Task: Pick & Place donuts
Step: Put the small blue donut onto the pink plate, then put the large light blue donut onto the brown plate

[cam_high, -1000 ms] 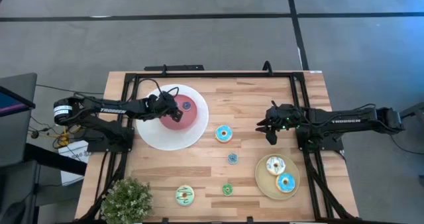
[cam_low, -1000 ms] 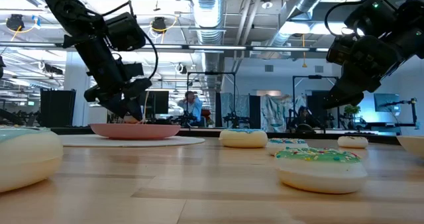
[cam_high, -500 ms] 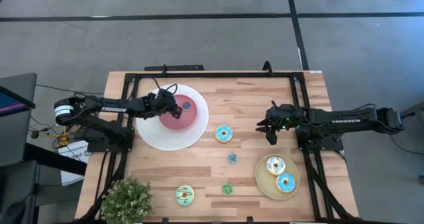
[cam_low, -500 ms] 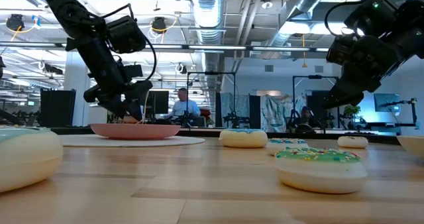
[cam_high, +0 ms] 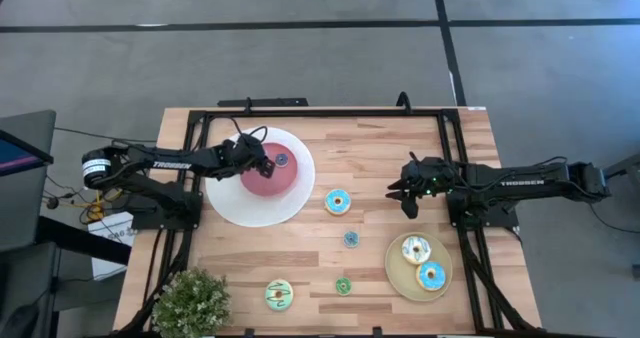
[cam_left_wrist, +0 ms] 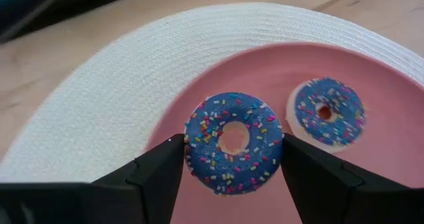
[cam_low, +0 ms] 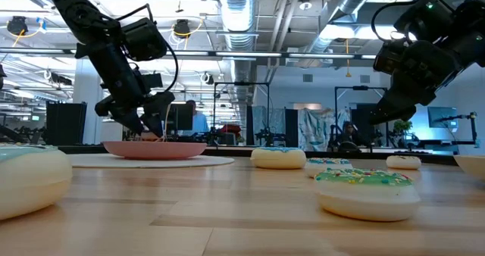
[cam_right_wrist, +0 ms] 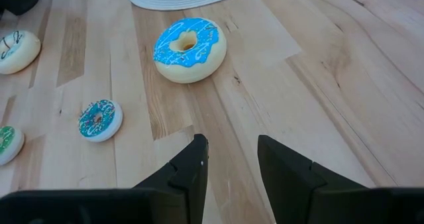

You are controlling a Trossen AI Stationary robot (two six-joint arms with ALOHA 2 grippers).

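Sitting between the left tool's (cam_left_wrist: 232, 177) fingers: a blue donut (cam_left_wrist: 233, 141).

table (cam_high: 400, 143): wood | on it: white plate (cam_high: 232, 206), tan plate (cam_high: 398, 272), donuts (cam_high: 338, 202), plant (cam_high: 190, 300)

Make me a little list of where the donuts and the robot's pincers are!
left pincer: at the pink plate centre, around a dark blue donut; grip unclear
second blue donut: beside it, on the pink
right pincer: open, empty, above the table
tan plate: white donut, blue donut
loose on table: light blue donut, teal donut, green donut, pale green donut
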